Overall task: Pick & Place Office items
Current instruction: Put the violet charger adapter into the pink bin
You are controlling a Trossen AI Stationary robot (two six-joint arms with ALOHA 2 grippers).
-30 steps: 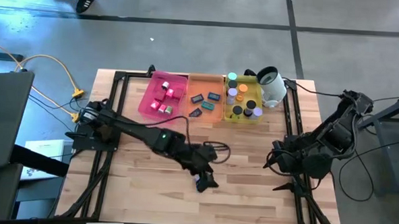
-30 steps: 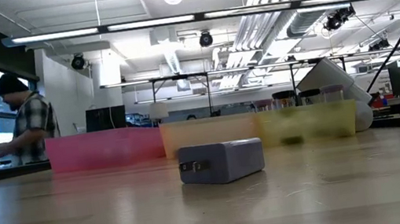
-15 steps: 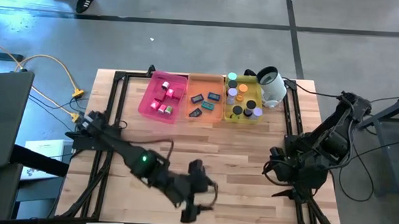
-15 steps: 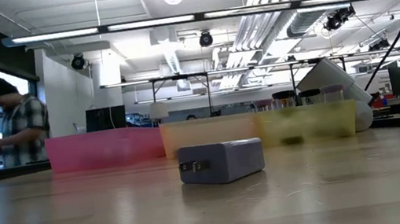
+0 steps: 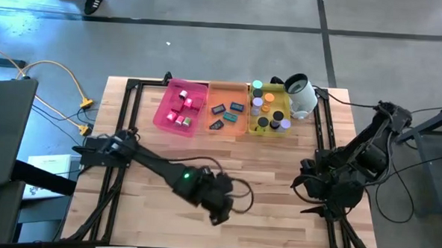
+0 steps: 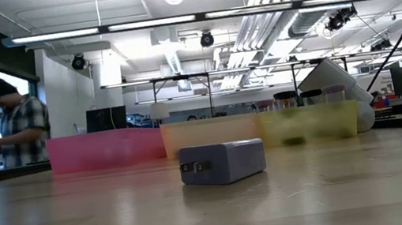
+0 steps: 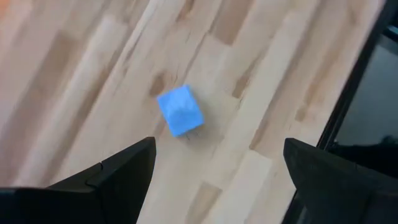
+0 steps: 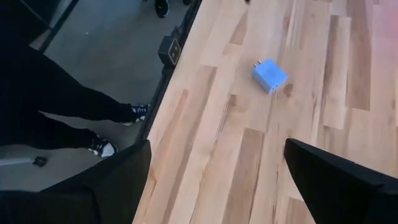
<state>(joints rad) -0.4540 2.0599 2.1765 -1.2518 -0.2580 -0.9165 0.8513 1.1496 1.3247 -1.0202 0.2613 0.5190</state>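
A small light-blue block (image 6: 222, 162) with two metal prongs on one end lies flat on the wooden table (image 5: 279, 171). The left wrist view shows the block (image 7: 180, 111) just ahead of my left gripper (image 7: 219, 146), which hangs open above the table and slants down. In the high view my left gripper (image 5: 219, 208) covers the block. My right gripper (image 8: 217, 146) is open and stays by the table's right side (image 5: 317, 189), far from the block (image 8: 269, 74). Other office items lie in the three trays at the far edge.
A pink tray (image 5: 181, 106), an orange tray (image 5: 227, 109) and a yellow tray (image 5: 270, 110) stand in a row at the far edge, with a white cup (image 5: 301, 94) on its side beside them. Black frame rails (image 5: 123, 135) run along both table sides. A person (image 6: 17, 124) stands beyond the table.
My left gripper swung toward the table's near edge, then came back toward the far edge, and it now points more steeply down. It stayed open. The blue block has not moved.
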